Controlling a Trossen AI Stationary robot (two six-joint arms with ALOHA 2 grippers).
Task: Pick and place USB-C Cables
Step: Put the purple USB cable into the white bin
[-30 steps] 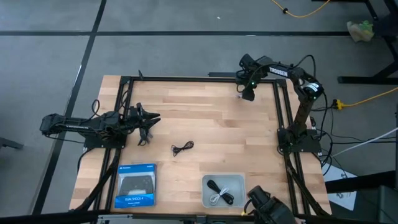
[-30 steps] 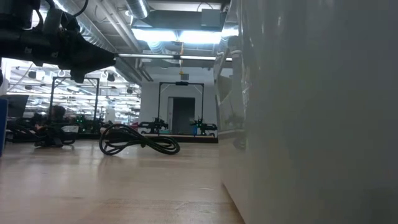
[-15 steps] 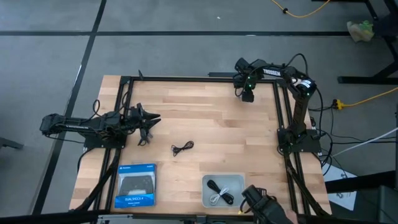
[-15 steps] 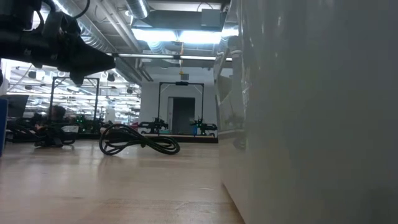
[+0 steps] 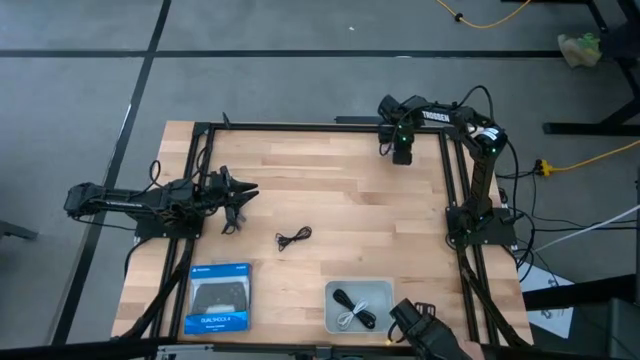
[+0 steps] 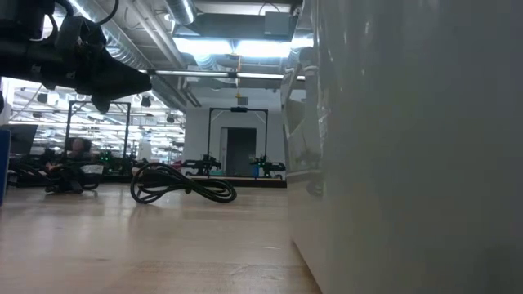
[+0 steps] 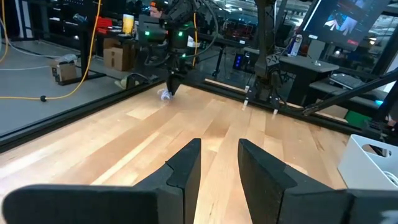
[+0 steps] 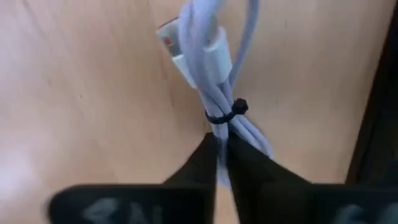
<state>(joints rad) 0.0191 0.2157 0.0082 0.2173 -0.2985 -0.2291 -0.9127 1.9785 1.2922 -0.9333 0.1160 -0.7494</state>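
While the left gripper (image 5: 243, 192) hangs over the table's left side with its fingers (image 7: 183, 165) a narrow gap apart and nothing between them, the right gripper (image 8: 221, 149) is at the far right corner of the wooden table (image 5: 330, 190), its fingers pinched nearly together on the pale grey-purple cable bundle (image 8: 214, 81), just below the black tie around it. A black cable (image 5: 293, 237) lies loose near the table's middle, well apart from both arms. Near the front edge, a grey tray (image 5: 386, 289) holds another black cable (image 5: 350, 301) and a whitish cable (image 5: 348, 318). To its left lies a blue box (image 5: 218, 297).
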